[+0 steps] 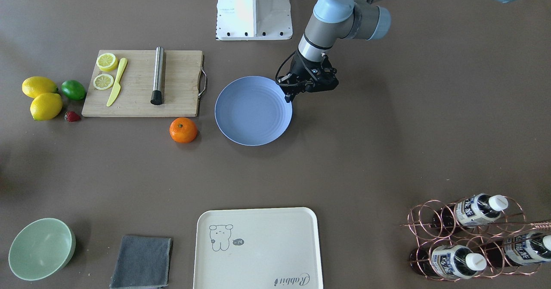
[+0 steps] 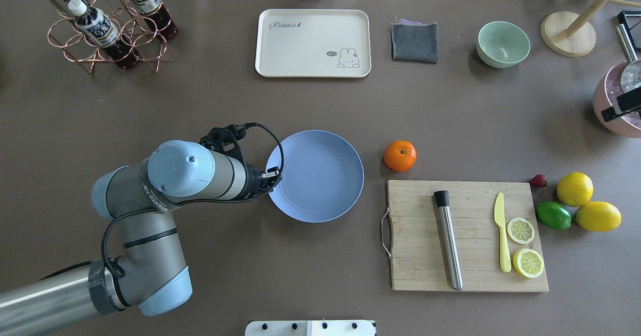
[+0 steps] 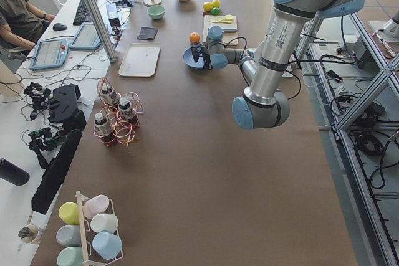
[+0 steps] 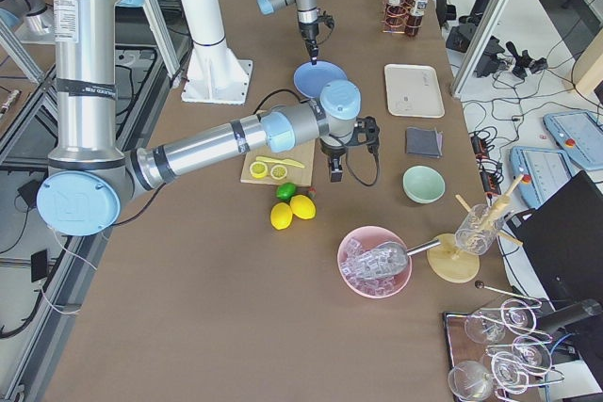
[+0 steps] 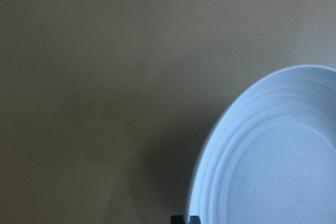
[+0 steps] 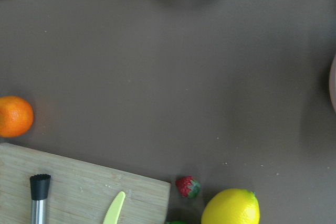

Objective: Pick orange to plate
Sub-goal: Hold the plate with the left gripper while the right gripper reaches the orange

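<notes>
Clock reading: taken from the overhead view, with 12 pointing away from the robot.
Orange: the orange [image 2: 400,155] sits on the bare table [image 2: 210,105] at about 3 o'clock from the plate, a little apart from it and touched by neither gripper.
Orange and board: it lies just off the far left corner of the cutting board [image 2: 468,201], at roughly 11 o'clock from the board's middle, close to the edge but not on the wood.
Plate: the plate [image 2: 320,176] is held by its rim near the table's middle with nothing on it.
Left gripper: the left gripper [image 1: 288,96] points down at the plate's 9 o'clock rim. In the left wrist view its two fingertips are closed on the rim.
Right gripper: the right gripper [image 4: 334,172] shows in the right side view, hanging beside the cutting board. Its fingers are apart.
On the board: a steel muddler [image 2: 448,241], a yellow knife [image 2: 502,238] and a lemon slice [image 2: 521,230] with a second slice beside it.
At 3 o'clock of the board: a strawberry [image 2: 538,180], a lime [image 2: 554,215] and two lemons [image 2: 575,189].
Far edge, 12 o'clock side: a cream tray [image 2: 313,25], a grey cloth [image 2: 414,41] and a green bowl [image 2: 503,44].
At 10 o'clock: a copper bottle rack [image 2: 107,50].
</notes>
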Robot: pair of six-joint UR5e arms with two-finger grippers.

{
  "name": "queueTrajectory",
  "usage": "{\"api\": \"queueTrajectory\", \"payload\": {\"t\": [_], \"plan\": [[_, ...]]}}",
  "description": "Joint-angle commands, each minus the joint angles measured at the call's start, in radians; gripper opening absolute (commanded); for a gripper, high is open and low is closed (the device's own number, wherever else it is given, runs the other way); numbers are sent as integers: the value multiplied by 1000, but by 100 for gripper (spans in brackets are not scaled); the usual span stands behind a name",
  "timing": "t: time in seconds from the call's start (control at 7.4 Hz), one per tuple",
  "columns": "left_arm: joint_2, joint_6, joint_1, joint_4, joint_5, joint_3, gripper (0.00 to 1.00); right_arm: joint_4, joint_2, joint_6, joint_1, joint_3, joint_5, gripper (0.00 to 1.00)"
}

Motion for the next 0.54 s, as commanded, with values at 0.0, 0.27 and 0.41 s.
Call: {"api": "queueTrajectory", "payload": {"t": [0.0,0.27,0.41], "plan": [[5,2,-3,-9,-1,8,0,80,131,327,-213,11,-116,100],[7,10,-10,-3,0,6,98,194,199,571,-388,-19,-262,100],[8,12,-19,-1,0,3,98,196,252,631,-479,-47,-366,100]]}}
